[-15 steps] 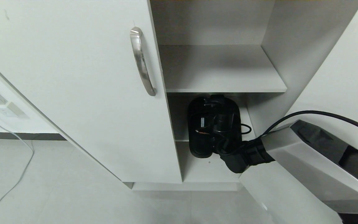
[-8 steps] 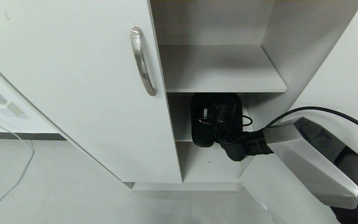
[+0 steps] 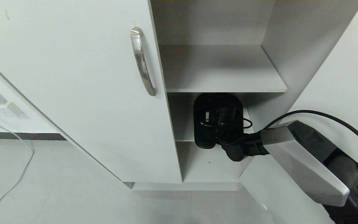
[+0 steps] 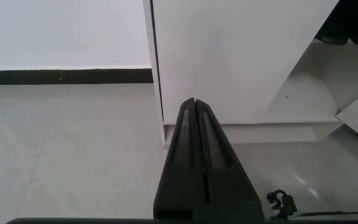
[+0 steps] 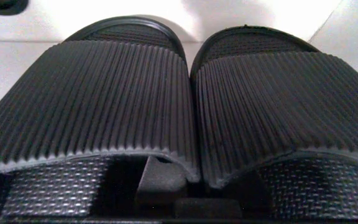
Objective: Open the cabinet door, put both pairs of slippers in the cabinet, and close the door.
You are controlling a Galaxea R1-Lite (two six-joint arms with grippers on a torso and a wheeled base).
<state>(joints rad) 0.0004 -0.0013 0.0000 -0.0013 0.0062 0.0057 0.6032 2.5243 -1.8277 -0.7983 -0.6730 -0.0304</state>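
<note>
View down into an open cabinet. The right gripper (image 3: 222, 116) reaches in just under the middle shelf (image 3: 222, 68), jaws clamped on a pair of black slippers (image 3: 208, 124). In the right wrist view, no finger shows between the 2 ribbed straps. The slippers lie side by side directly beneath that shelf. Their long axis runs front to back, in line with the jaws, with toes to the rear and heels at the opening. Whether they rest on the board below cannot be told. The next move likely needs a release, then a straight pull-back along that axis. The left gripper (image 4: 194, 102) hangs well below the shelf, outside the cabinet, jaws together and empty — the right arm is far nearer.
</note>
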